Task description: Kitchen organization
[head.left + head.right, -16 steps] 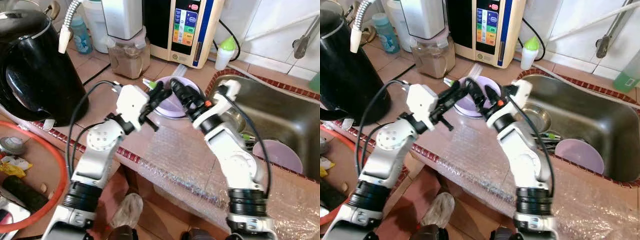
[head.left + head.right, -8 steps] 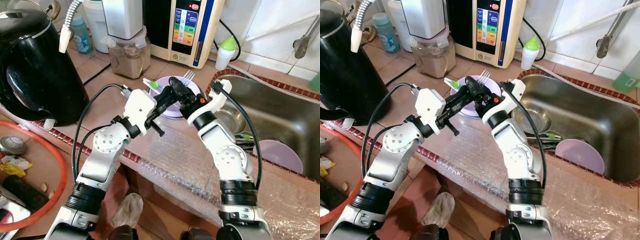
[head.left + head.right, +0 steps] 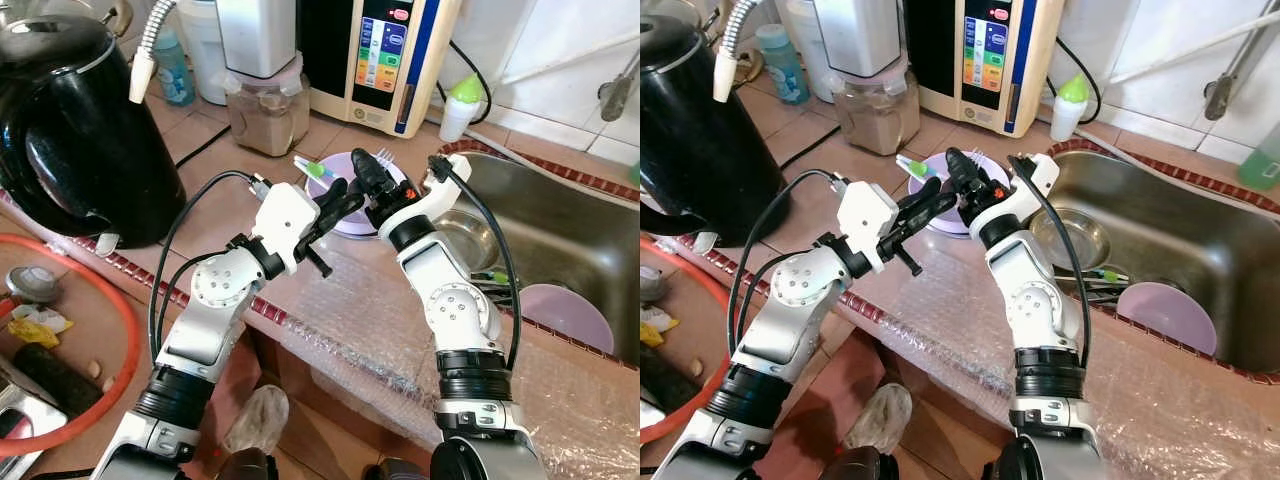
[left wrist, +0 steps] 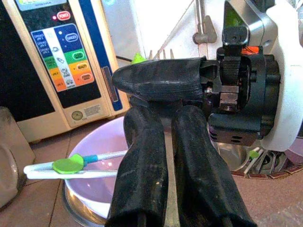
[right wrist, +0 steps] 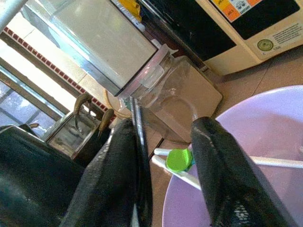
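A metal fork (image 3: 383, 157) stands tines-up above a purple bowl (image 3: 350, 220) on the counter. My left gripper (image 3: 343, 194) is shut on the fork's handle (image 4: 170, 189), seen between its two fingers in the left wrist view. My right gripper (image 3: 366, 176) meets it from the sink side. Its fingers (image 5: 222, 170) are open, and the handle (image 5: 141, 156) lies along one of them. A white tong-like tool with a green hinge (image 3: 312, 167) rests across the bowl's rim.
A black kettle (image 3: 80, 120) stands at the left, with a blender jar (image 3: 265, 110) and a water machine (image 3: 390, 50) behind the bowl. The sink (image 3: 570, 215) at right holds a steel bowl (image 3: 462, 235) and a purple plate (image 3: 565, 310). Bubble wrap (image 3: 370, 310) covers the counter's front edge.
The two grippers have closed in on each other over the bowl. The fork's tines still show beyond the right gripper. The view has shifted slightly.
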Robot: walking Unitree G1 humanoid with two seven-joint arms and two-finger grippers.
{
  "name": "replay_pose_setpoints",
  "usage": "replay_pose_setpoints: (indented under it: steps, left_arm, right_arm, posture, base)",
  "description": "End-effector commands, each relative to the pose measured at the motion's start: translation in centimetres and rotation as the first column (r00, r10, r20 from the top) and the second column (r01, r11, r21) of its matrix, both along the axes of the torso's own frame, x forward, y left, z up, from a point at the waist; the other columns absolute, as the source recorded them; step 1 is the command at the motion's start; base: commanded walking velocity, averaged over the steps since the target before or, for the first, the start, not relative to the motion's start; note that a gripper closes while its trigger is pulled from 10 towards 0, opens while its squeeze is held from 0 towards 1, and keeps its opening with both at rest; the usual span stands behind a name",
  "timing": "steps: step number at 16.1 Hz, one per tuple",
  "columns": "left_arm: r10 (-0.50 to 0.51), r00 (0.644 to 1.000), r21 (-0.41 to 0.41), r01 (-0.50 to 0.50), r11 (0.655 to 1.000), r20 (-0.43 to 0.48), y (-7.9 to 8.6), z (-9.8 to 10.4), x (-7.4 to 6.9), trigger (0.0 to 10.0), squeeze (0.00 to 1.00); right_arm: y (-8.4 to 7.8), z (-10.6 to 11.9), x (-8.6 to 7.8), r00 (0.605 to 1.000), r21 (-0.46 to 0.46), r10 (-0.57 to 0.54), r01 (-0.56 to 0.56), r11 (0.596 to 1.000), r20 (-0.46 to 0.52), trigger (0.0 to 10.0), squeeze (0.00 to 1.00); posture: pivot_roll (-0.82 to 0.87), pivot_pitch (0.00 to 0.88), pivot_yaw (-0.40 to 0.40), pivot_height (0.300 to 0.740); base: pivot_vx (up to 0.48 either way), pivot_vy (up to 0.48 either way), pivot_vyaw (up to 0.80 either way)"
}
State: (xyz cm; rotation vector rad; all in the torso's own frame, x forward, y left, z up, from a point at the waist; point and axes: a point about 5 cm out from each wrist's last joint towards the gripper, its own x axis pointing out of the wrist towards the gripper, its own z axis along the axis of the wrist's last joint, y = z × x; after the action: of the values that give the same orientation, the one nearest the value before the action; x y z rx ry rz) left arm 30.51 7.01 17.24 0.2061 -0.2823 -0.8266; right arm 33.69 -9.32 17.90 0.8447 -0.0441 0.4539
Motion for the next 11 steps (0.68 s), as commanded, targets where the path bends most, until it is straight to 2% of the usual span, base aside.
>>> replay_pose_setpoints:
  steps: [1, 6, 11]
  left_arm:
    - [0.006, 0.999, -0.012, -0.006, 1.0, 0.052, 0.2, 1.0, 0.1, 0.0, 0.0]
    - [0.021, 0.998, -0.006, -0.021, 1.0, 0.057, 0.7, 1.1, 0.5, 0.0, 0.0]
    - [0.038, 0.997, -0.004, -0.038, 0.999, 0.07, 0.9, 1.5, 1.3, 0.0, 0.0]
  right_arm:
    - [-1.6, -0.3, 0.6, 0.994, -0.002, -0.104, 0.104, 0.995, -0.033, 0.0, 0.0]
    - [-2.3, -0.4, 0.9, 0.992, 0.002, -0.122, 0.122, 0.992, -0.04, 0.0, 0.0]
    - [-3.7, -0.4, 0.5, 0.992, 0.047, -0.118, 0.12, 0.992, -0.045, 0.0, 0.0]
  posture:
    - [-0.01, 0.022, 0.017, 0.74]
    - [-0.01, 0.019, 0.023, 0.74]
    - [-0.02, 0.017, 0.03, 0.74]
  base:
    - [0.0, 0.0, 0.0]
    - [0.0, 0.0, 0.0]
    - [0.0, 0.0, 0.0]
